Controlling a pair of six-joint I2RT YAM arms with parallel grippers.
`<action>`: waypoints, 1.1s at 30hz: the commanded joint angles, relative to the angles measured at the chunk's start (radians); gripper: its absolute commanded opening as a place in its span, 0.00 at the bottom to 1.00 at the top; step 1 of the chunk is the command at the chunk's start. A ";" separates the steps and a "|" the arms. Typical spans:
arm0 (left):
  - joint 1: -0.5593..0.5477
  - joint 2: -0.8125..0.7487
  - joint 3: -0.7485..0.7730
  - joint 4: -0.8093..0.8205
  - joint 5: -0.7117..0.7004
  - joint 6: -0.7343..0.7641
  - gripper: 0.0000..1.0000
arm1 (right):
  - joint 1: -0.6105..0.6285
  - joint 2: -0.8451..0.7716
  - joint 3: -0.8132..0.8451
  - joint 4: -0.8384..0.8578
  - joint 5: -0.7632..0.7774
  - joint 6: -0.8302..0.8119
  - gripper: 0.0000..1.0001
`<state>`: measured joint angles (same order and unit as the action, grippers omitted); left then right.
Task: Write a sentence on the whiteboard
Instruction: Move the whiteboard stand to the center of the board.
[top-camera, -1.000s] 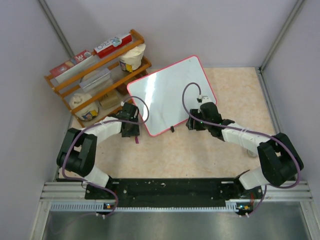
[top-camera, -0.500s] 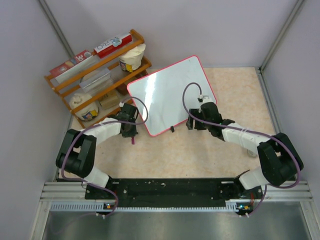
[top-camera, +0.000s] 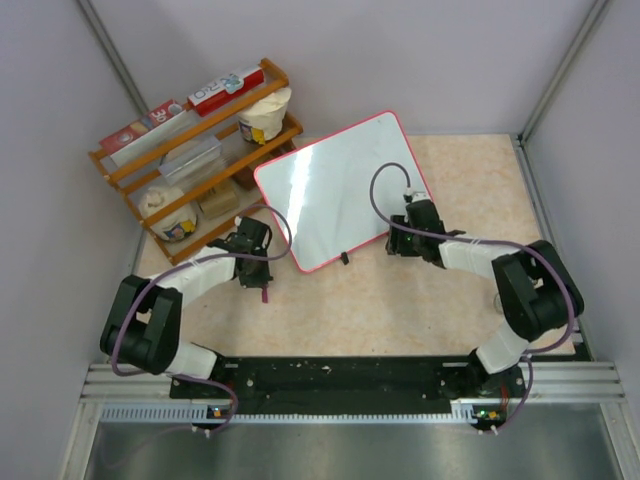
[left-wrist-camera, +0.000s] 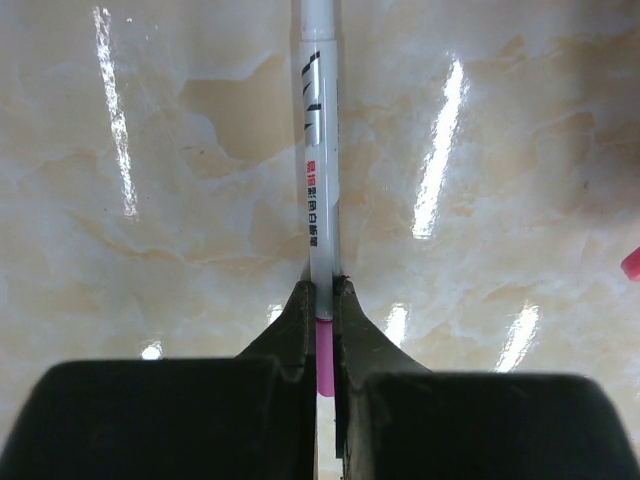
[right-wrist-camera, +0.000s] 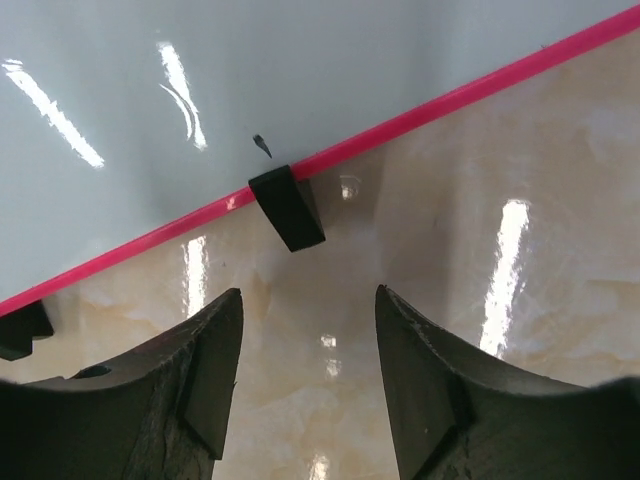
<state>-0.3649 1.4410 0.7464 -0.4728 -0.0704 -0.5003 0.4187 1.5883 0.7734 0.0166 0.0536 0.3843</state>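
Whiteboard (top-camera: 340, 190) sits unheld, right gripper (right-wrist-camera: 310, 300) gaping beside its clip (right-wrist-camera: 287, 208); the marker (left-wrist-camera: 320, 150) clamped endwise in the left gripper (left-wrist-camera: 320, 295) could shove it or swivel.

The top camera sits high behind the arm bases, looking steeply down on the whole desk (top-camera: 400, 300). The left wrist camera peers close along the left end effector (left-wrist-camera: 322, 292) and its pen (left-wrist-camera: 320, 150) at the desk. The right wrist camera, equally close past the right end effector (right-wrist-camera: 308, 295), catches the whiteboard (right-wrist-camera: 120, 80) rim and a black clip (right-wrist-camera: 287, 208) (that same edge shows from above).
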 joint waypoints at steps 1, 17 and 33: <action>-0.002 -0.042 -0.015 -0.013 0.023 -0.009 0.00 | -0.004 0.062 0.093 0.043 -0.043 -0.019 0.54; -0.002 -0.050 -0.002 0.005 0.046 0.000 0.00 | -0.004 0.197 0.205 0.043 -0.001 -0.064 0.38; -0.003 -0.036 0.007 0.022 0.066 0.016 0.00 | -0.006 0.211 0.236 0.014 0.032 -0.062 0.63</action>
<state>-0.3649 1.4220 0.7395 -0.4767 -0.0204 -0.4950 0.4160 1.7672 0.9573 0.0174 0.1032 0.3149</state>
